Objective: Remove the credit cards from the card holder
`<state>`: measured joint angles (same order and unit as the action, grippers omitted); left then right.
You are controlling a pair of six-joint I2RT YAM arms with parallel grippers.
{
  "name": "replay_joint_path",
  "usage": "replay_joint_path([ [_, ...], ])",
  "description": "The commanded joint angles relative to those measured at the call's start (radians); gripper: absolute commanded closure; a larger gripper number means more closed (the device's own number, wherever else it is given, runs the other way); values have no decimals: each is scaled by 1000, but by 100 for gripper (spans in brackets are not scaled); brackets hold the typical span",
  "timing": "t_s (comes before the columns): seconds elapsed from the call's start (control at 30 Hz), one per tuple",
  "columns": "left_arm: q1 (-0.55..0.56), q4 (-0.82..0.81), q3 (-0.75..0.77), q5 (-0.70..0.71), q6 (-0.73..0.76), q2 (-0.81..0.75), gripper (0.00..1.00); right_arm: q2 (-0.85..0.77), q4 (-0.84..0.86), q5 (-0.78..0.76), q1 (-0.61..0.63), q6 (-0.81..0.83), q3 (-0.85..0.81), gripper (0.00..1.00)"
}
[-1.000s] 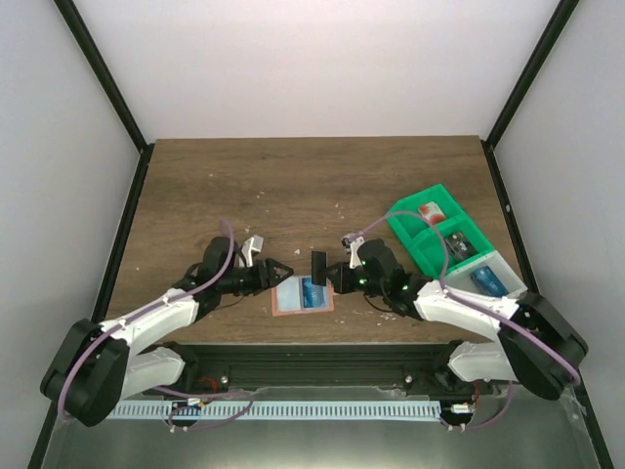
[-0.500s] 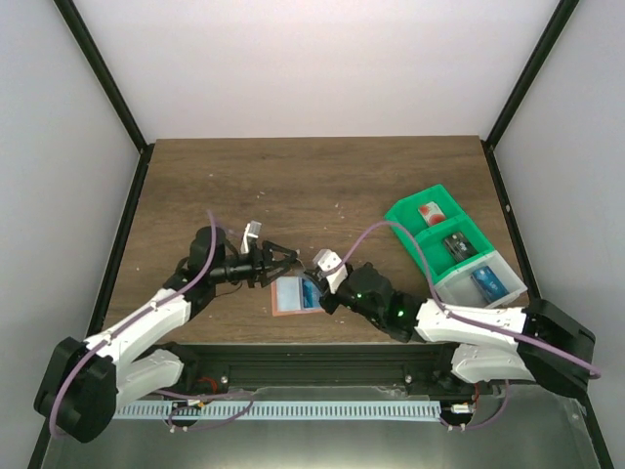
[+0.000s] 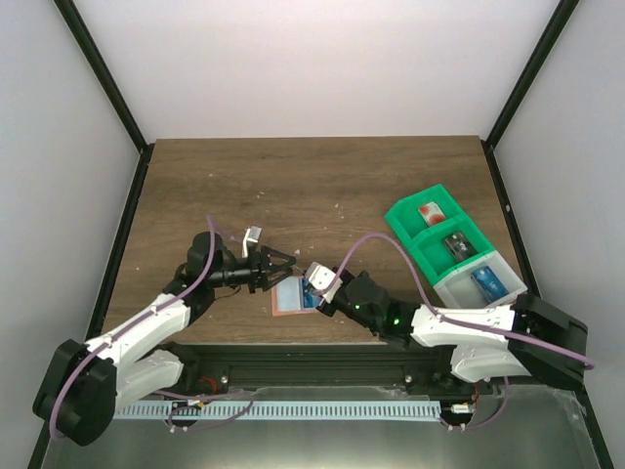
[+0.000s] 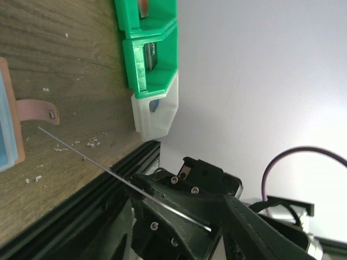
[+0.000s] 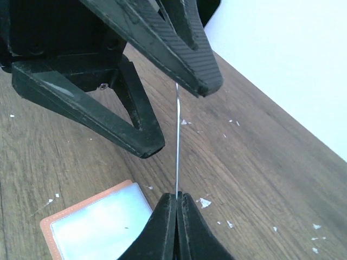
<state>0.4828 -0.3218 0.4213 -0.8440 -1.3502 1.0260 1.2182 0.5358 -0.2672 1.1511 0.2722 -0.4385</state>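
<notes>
The card holder point(image 3: 290, 297) lies open on the table, tan with light blue lining; it also shows in the right wrist view point(image 5: 95, 222) and at the left edge of the left wrist view point(image 4: 7, 124). My right gripper point(image 3: 311, 286) is shut on a thin card point(image 5: 177, 141), seen edge-on, so its colour is hidden. It holds the card point(image 4: 81, 153) upright well above the holder's back edge. My left gripper point(image 3: 282, 262) is open and faces the right gripper point(image 5: 177, 196), its fingers point(image 5: 146, 143) on either side of the card.
A green compartment tray point(image 3: 418, 256) stands at the right with a red and white card point(image 3: 430, 211), a dark card point(image 3: 456, 243) and a blue card point(image 3: 486, 282) in its compartments. Pale crumbs dot the wooden table point(image 3: 312, 186). The table's near edge is close in front of the holder.
My right gripper has swung left over the holder's back edge and now holds a card up. My left gripper has risen off the holder's left side and turned toward the right gripper.
</notes>
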Motion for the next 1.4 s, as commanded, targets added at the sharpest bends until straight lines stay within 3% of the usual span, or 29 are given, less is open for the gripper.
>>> replay_joint_path([
  [0.0,-4,-26,-19,-12,5,9,58,11,64,-58,29,107,14,100],
  [0.37,-4,-69,-25,-41,16,52,100,23,96,-144,97,269,58,98],
  [0.53,-6,-58,-29,-31,61,55,100,-21,-54,-148,96,134,15,75],
  [0.77,-7,-82,-65,-25,180,63,100,-180,-396,-62,82,-229,-98,59],
  [0.97,-7,-120,-107,23,287,37,100,-288,-548,95,-34,-507,-152,46],
  [1.17,-7,-172,-128,-7,389,9,100,-297,-610,520,-323,-676,-182,47],
  [1.37,-7,-190,-99,-141,395,40,100,-245,-586,787,-438,-780,-204,54],
])
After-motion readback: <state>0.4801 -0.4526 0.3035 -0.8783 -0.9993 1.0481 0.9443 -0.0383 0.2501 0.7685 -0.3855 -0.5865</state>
